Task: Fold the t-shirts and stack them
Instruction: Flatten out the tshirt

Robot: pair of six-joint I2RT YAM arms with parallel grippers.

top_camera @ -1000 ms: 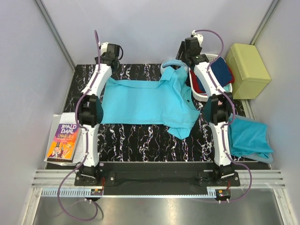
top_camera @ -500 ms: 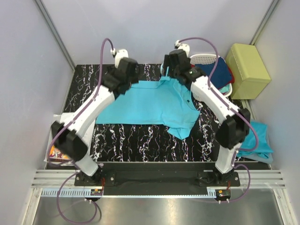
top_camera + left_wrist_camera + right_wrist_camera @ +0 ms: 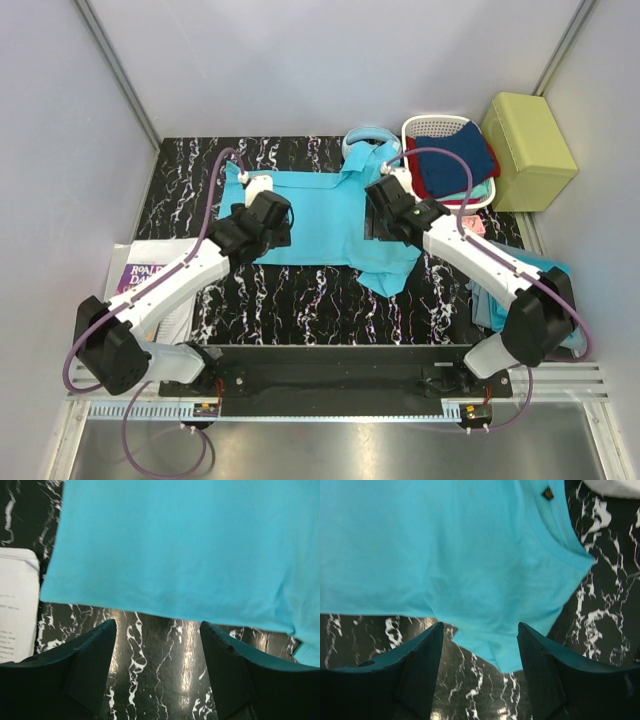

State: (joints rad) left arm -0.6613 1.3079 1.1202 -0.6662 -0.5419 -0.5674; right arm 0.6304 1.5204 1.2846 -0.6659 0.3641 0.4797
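The black marbled table (image 3: pixel 300 300) carries one turquoise t-shirt (image 3: pixel 320 212) spread flat as a broad band, its collar towards the right. A second turquoise t-shirt (image 3: pixel 558 275) lies roughly folded at the table's right edge, and a white laundry basket (image 3: pixel 436 126) of dark clothes sits at the far right. By my judgement the step in hand is folding the flat shirt, with stacking not yet begun. The left gripper (image 3: pixel 157 625) hangs with its fingers spread apart and nothing between them but bare table. The shirt's near hem (image 3: pixel 165 611) runs just beyond the fingertips, and whether it touches them I cannot tell. The right gripper (image 3: pixel 480 627) is likewise released and empty, and a loose corner of cloth (image 3: pixel 507 662) dips into the gap between its fingers. The next move likely calls for both to lower and pinch that near edge together, lifting only the top layer, then carry it evenly away so the band halves without skewing.
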